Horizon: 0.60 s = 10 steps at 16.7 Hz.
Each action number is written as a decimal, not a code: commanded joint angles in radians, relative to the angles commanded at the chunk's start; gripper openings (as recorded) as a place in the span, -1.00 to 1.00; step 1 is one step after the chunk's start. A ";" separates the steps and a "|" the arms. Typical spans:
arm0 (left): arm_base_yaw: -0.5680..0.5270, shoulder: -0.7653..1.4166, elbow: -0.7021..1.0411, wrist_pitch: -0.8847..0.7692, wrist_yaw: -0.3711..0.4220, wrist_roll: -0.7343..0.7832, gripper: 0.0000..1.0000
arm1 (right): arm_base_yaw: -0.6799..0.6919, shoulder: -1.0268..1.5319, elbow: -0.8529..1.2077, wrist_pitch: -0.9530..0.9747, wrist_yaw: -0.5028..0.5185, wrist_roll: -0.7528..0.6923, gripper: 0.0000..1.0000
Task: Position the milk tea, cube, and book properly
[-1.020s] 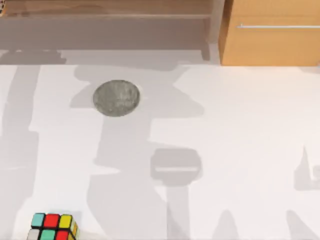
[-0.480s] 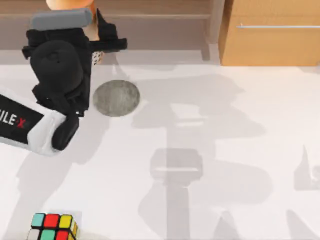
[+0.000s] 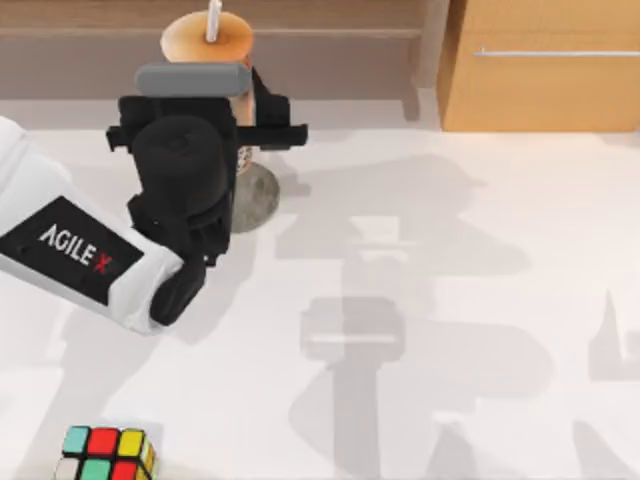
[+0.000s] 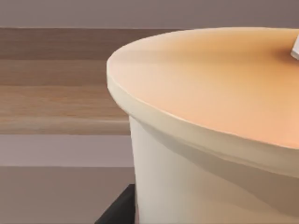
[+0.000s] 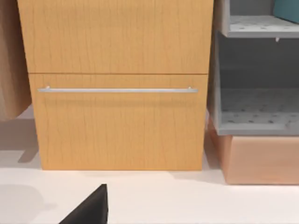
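Observation:
The milk tea is upright, with an orange lid and a white straw, and my left gripper is shut on its side. Its base hangs over the far edge of the flat grey disc; I cannot tell whether they touch. In the left wrist view the cup's lid and pale wall are very close. The cube lies at the table's front left edge, far from the gripper. The book is out of view. A dark part of my right gripper shows before a wooden cabinet.
A wooden drawer cabinet with a metal handle stands at the back right, and a low wooden shelf runs along the back. In the right wrist view a grey open shelf unit stands beside the cabinet. The white table spreads in front.
My left arm came into view from the left and carried the milk tea rightward and nearer, over the grey disc. The cube has not moved.

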<state>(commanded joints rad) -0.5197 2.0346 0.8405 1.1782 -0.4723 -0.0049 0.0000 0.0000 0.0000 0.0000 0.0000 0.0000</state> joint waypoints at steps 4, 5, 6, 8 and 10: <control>0.003 0.023 -0.004 0.028 0.002 0.001 -1.00 | 0.000 0.000 0.000 0.000 0.000 0.000 1.00; 0.002 0.040 -0.004 0.046 0.002 0.000 -1.00 | 0.000 0.000 0.000 0.000 0.000 0.000 1.00; 0.002 0.059 -0.004 0.066 0.002 0.000 -1.00 | 0.000 0.000 0.000 0.000 0.000 0.000 1.00; 0.000 0.092 -0.006 0.101 0.001 -0.001 -1.00 | 0.000 0.000 0.000 0.000 0.000 0.000 1.00; 0.000 0.110 -0.007 0.116 0.001 -0.001 -1.00 | 0.000 0.000 0.000 0.000 0.000 0.000 1.00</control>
<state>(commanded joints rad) -0.5199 2.1441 0.8331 1.2946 -0.4710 -0.0058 0.0000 0.0000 0.0000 0.0000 0.0000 0.0000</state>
